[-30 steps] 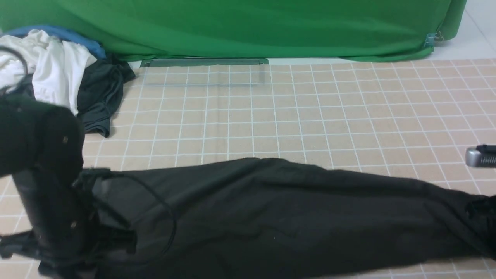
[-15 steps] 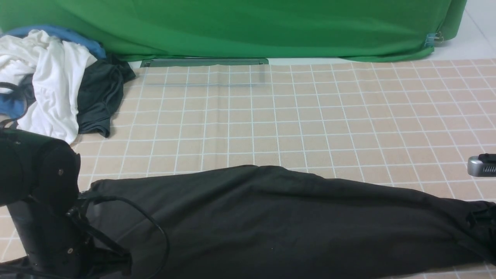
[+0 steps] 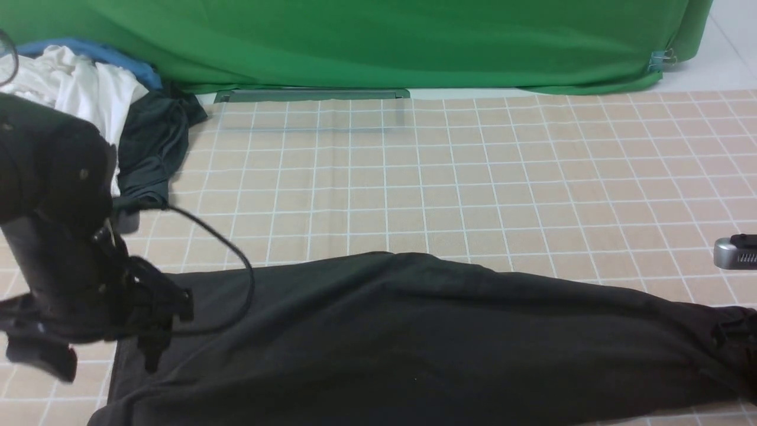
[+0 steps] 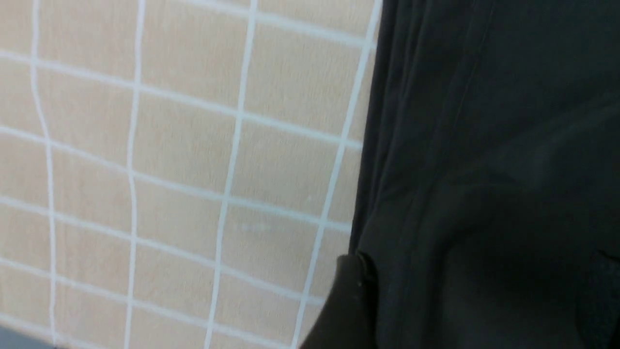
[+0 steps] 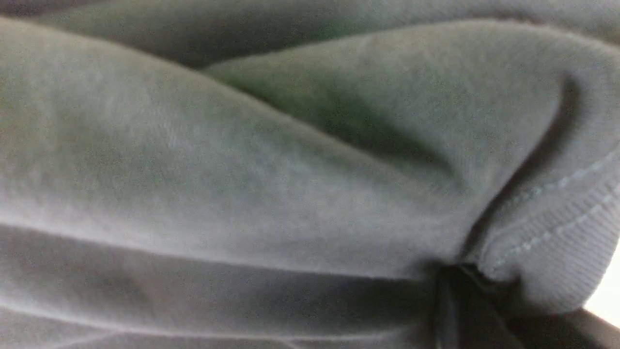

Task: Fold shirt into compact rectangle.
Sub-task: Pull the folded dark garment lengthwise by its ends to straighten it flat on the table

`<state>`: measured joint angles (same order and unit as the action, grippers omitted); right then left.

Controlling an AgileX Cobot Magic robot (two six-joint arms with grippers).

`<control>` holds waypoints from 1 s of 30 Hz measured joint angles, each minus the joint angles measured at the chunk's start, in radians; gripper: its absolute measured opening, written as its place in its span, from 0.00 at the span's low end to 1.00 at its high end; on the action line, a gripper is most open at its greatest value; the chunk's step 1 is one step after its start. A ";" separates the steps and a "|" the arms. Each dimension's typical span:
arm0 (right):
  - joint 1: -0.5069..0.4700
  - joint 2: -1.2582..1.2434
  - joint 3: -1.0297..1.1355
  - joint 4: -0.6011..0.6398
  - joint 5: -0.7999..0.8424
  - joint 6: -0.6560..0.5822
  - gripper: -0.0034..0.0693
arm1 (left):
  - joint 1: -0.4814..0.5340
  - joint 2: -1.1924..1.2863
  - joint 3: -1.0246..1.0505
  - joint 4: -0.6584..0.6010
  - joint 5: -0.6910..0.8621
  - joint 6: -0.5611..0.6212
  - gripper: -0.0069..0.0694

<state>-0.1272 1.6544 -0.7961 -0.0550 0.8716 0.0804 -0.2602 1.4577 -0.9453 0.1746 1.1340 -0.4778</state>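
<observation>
Up and off since half a second ago: left tool (image 3: 97, 346) has lifted, jaws spread, holding nothing; the shirt (image 3: 414, 331) has dropped flat at that end. It lies as a long folded band across the near table (image 3: 473, 177). Opposite end: right tool (image 5: 453, 310) pinched on the hem, probably to keep the band taut. Front view loses that grip, black on black; right wrist view shows stitched hem bunched there. Left wrist view: finger (image 4: 346, 300) just beside the cloth edge.
</observation>
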 joint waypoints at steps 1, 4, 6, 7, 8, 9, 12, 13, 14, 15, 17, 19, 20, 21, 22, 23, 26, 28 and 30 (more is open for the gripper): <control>0.000 -0.001 0.000 0.000 0.000 0.000 0.18 | 0.000 0.000 0.000 0.001 -0.007 -0.003 0.82; 0.000 -0.003 0.002 -0.001 -0.008 0.000 0.23 | 0.000 0.000 -0.001 -0.001 -0.111 -0.030 0.82; 0.000 -0.004 0.003 -0.002 -0.018 0.000 0.29 | 0.000 0.000 -0.010 -0.005 -0.132 -0.037 0.82; 0.000 -0.005 0.004 -0.005 -0.036 0.000 0.39 | 0.000 0.000 -0.023 -0.005 -0.140 -0.042 0.82; 0.000 -0.005 0.004 -0.010 -0.047 0.000 0.47 | 0.000 0.000 -0.040 -0.005 -0.143 -0.043 0.82; 0.000 -0.005 0.003 -0.016 -0.054 0.000 0.54 | 0.000 0.000 -0.061 -0.005 -0.141 -0.043 0.82; -0.001 -0.001 -0.014 -0.028 -0.072 -0.001 0.78 | 0.000 0.000 -0.127 -0.005 -0.133 -0.043 0.82; -0.001 0.002 -0.024 -0.027 -0.078 -0.001 0.85 | 0.000 0.000 -0.150 -0.005 -0.132 -0.043 0.82; -0.001 0.005 -0.036 -0.025 -0.079 -0.001 0.89 | 0.000 0.000 -0.168 -0.005 -0.132 -0.043 0.82; -0.001 0.007 -0.045 -0.024 -0.079 -0.001 0.92 | 0.000 0.000 -0.187 -0.007 -0.132 -0.043 0.82; -0.001 0.009 -0.063 -0.023 -0.080 -0.002 0.92 | 0.000 0.000 -0.215 -0.011 -0.131 -0.042 0.82; -0.001 0.012 -0.070 -0.019 -0.082 -0.005 0.90 | 0.000 0.000 -0.232 -0.019 -0.135 -0.037 0.82; -0.001 0.017 -0.072 -0.015 -0.084 -0.007 0.88 | 0.000 0.000 -0.233 -0.021 -0.137 -0.036 0.82; -0.001 0.023 -0.072 -0.015 -0.084 -0.009 0.86 | 0.000 0.000 -0.233 -0.024 -0.139 -0.035 0.82; -0.001 0.037 -0.074 -0.012 -0.089 -0.016 0.83 | 0.000 0.000 -0.234 -0.025 -0.140 -0.035 0.82; -0.001 0.047 -0.074 -0.009 -0.093 -0.021 0.81 | 0.000 0.000 -0.234 -0.026 -0.140 -0.035 0.82; -0.001 0.062 -0.081 0.008 -0.089 -0.053 0.74 | 0.000 0.000 -0.235 -0.026 -0.142 -0.030 0.82; -0.001 0.073 -0.086 0.035 -0.090 -0.101 0.63 | 0.000 0.000 -0.237 -0.027 -0.142 -0.029 0.82; -0.001 0.075 -0.086 0.055 -0.091 -0.132 0.52 | 0.000 0.000 -0.237 -0.027 -0.142 -0.026 0.82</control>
<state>-0.1281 1.7296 -0.8826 0.0000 0.7806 -0.0520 -0.2599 1.4577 -1.1820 0.1472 0.9923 -0.5034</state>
